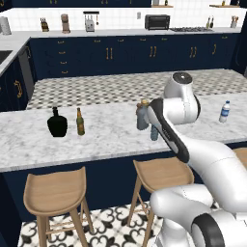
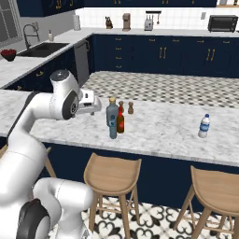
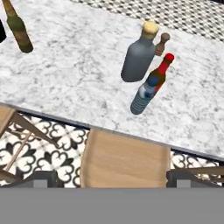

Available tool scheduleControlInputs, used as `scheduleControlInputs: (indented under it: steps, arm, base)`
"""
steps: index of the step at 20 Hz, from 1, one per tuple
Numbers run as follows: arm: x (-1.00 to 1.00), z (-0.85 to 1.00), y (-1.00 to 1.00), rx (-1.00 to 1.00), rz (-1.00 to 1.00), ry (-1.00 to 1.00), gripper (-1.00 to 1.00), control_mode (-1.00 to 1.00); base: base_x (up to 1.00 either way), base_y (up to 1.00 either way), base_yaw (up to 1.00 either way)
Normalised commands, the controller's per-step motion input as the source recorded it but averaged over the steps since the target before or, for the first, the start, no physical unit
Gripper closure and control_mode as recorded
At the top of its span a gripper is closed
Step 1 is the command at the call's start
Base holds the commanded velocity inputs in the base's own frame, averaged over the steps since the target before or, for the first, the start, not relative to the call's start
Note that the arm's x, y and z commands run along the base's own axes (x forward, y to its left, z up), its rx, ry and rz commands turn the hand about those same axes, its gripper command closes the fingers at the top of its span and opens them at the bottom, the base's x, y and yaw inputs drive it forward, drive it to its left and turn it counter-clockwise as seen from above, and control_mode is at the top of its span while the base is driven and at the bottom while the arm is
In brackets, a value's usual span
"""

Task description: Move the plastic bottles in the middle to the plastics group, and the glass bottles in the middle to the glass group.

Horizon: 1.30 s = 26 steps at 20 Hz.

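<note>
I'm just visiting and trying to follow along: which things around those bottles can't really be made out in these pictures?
- Left base view: the robot's arm hides most of the blue bottle and part of the grey bottle.
- Hand view: the beer bottle is cut off by the top edge.
- Both base views: the water bottle's label is too small to read.
- Right base view: the claw is too blurred to judge its jaws.

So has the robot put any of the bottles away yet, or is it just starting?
Just starting, it looks like. Nothing looks sorted: the grey bottle, the red-brown bottle and the blue bottle all stand bunched mid-counter. The end effector is open and empty, back over the stool. Left to do: blue goes to the water bottle; the grey and red-brown go to the black bottle and beer bottle.
</note>
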Motion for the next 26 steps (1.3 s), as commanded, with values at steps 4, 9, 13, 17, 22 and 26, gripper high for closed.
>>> scheduleControlInputs:
  steps: [4, 9, 13, 17, 22, 26]
  arm:
    - [0.45, 0.0, -0.07, 0.01, -0.01, 0.03, -1.0, -1.0]
    - [0.28, -0.05, -0.05, 0.0, 0.0, -0.01, -1.0, -1.0]
    - [0.17, -0.38, -0.5, 0.02, -0.02, 0.0, -1.0, -1.0]
    - [0.01, -0.31, -0.55, 0.1, -0.1, 0.0, -1.0, -1.0]
    - [0.14, -0.35, -0.24, 0.1, -0.11, 0.0, -1.0, -1.0]
    - [0.5, -0.24, 0.0, 0.01, -0.03, 0.0, -1.0, -1.0]
  base:
    - [0.0, 0.0, 0.0]
    - [0.0, 0.0, 0.0]
    - [0.0, 0.0, 0.0]
    - [0.0, 0.0, 0.0]
    - [0.0, 0.0, 0.0]
    - [0.0, 0.0, 0.0]
